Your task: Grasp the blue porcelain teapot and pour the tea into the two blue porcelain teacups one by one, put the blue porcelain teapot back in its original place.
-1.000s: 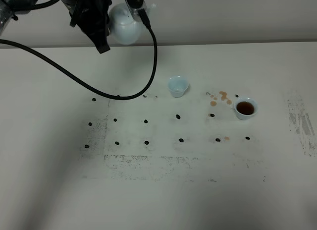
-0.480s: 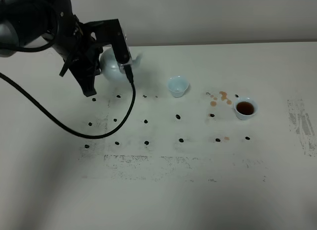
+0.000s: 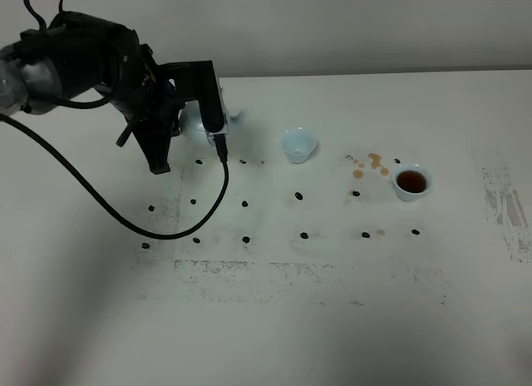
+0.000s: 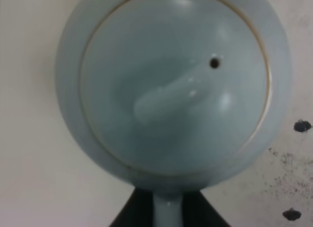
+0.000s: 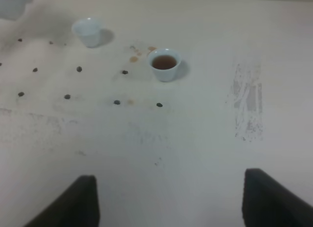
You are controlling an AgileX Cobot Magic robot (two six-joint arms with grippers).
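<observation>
Nearest to us, we are finding the right gripper [image 5: 173, 202] hanging over the near part of the flat white tabletop [image 3: 274, 336], its two dark fingers standing wide apart with nothing between them. Moving farther in, we are crossing rows of small black dot marks [image 3: 303, 235] and a grey scuffed patch [image 3: 507, 207] at the right side. Right of centre, a small pale-blue handleless porcelain teacup [image 3: 411, 182] is standing upright and holding dark brown tea. Just to its left, a few brown tea spots [image 3: 370, 162] are lying on the table. Farther and to the left, near the middle, the matching empty pale-blue teacup [image 3: 298, 145] is standing upright, well apart from the full one. A thick black cable [image 3: 166, 230] is looping across the left side. At the far left, the left gripper [image 3: 209, 113] is clamping the loop handle of the pale sky-blue glossy round porcelain teapot [image 4: 171, 90], lid on and spout pointing right toward the cups. The pot is sitting low over the table, and we are unable to tell whether it is touching.
</observation>
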